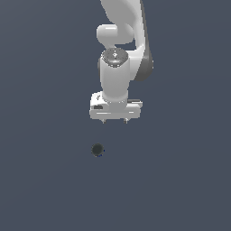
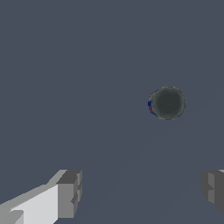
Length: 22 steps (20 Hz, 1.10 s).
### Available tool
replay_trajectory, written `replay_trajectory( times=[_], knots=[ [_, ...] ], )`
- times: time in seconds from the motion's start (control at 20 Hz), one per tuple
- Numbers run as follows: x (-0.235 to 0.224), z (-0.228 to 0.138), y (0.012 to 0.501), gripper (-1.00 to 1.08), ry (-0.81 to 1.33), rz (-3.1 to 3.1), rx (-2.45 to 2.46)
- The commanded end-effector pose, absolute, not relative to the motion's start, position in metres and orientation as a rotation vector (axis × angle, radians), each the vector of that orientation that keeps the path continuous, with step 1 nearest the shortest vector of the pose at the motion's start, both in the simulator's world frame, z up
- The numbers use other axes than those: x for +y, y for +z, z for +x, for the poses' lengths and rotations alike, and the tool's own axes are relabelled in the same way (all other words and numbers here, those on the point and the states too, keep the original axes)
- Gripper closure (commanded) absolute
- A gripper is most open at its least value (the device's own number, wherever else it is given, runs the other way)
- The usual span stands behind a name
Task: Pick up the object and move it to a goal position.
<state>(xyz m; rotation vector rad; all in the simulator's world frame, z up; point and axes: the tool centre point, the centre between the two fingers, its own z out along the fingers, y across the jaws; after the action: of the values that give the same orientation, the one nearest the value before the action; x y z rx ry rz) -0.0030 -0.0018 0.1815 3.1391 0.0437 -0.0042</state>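
The object (image 1: 97,150) is a tiny dark grey-black round lump with a faint blue speck at its edge, lying on the dark grey floor. It also shows in the wrist view (image 2: 167,103). My white gripper (image 1: 114,121) hangs above the floor, a little to the exterior view's right of the object and apart from it. Its fingers (image 2: 69,193) stand wide apart with nothing between them. The gripper (image 2: 140,192) is open and empty in the wrist view.
The floor (image 1: 40,180) is a plain dark grey surface all around. The white arm (image 1: 124,40) rises out of the top of the exterior view.
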Motion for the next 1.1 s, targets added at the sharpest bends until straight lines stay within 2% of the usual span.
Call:
replay_trajectory(
  times=[0.0,0.55,1.05],
  knots=[
    [-0.002,-0.003,0.182,-0.92,-0.004,3.139,0.044],
    [-0.002,-0.004,0.193,-0.92,0.007,3.137,0.086],
    [-0.009,0.004,0.183,-0.92,0.006,3.132,0.149]
  ],
)
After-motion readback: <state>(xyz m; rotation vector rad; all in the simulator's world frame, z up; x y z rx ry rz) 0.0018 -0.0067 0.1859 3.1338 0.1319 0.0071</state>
